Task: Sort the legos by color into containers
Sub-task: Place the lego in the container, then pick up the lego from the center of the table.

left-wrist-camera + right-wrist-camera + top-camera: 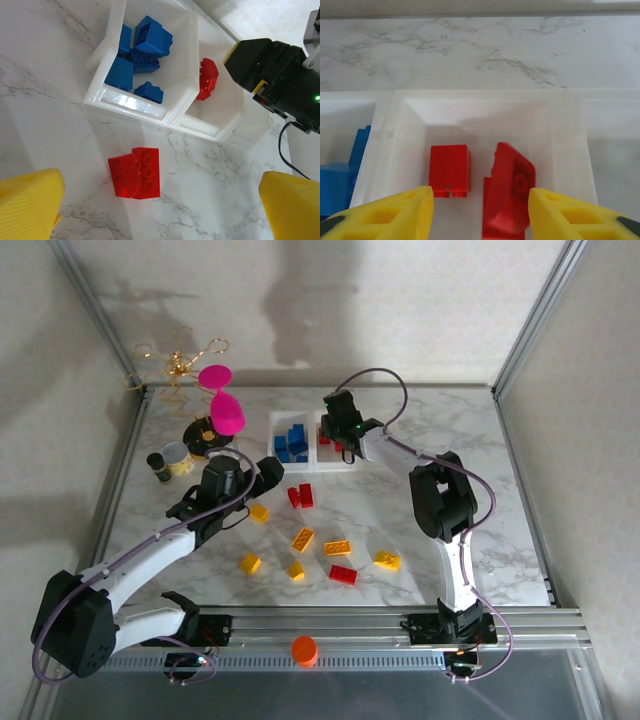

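Observation:
The containers point(311, 467) are three joined whitish bins at mid-table. The left bin point(130, 103) holds several blue legos point(142, 50). Three red legos lie in the middle bin point(485, 112): a block point(449, 170), and a curved piece point(508, 195) over another block. My right gripper point(480, 216) hangs open over this bin point(340, 440), with the curved piece lying loose between its yellow fingers point(390, 215). Nearer the front, my left gripper point(270, 473) is wide open above two red legos point(135, 172) on the marble point(300, 496). Loose yellow legos point(302, 539) and another red one point(342, 574) lie closer to the arm bases.
A tin can point(178, 458) and a small dark bottle point(158, 467) stand at the left. Behind them are pink shapes point(222, 412) and a gold wire stand point(180, 365). An orange cap point(304, 650) sits on the front rail. Walls enclose the table.

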### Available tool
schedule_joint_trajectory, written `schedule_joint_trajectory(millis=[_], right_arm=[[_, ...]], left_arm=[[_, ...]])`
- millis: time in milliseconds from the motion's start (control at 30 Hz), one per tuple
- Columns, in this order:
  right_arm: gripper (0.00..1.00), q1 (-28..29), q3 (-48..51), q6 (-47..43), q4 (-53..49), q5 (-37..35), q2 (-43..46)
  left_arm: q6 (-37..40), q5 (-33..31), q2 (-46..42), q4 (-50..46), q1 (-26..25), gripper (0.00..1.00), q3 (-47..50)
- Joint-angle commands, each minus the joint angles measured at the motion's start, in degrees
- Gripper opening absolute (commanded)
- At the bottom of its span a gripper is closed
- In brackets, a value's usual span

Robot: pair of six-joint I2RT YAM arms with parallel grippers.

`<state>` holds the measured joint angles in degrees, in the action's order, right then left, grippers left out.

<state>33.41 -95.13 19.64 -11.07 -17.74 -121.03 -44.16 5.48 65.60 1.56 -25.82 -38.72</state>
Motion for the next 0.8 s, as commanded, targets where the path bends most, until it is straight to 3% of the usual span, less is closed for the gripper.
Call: schedule_joint_trajectory(millis=[0,367,767], right_arm=[[0.55,0.25,2.56,-0.31,0.88,1.6,5.36],[0.62,6.02,20.37,4.22,2.74,5.0,18.37],[0.7,17.04,29.54,7.37,1.08,4.72,19.12]], left_arm=[[0.18,1.47,-0.17,1.46,-0.23,1.0,-1.11],[-0.77,1.14,-2.85,0.15,-0.48,1.0,1.31],[-1.62,-1.99,-8.09,-3.66,-0.37,1.0,5.6]])
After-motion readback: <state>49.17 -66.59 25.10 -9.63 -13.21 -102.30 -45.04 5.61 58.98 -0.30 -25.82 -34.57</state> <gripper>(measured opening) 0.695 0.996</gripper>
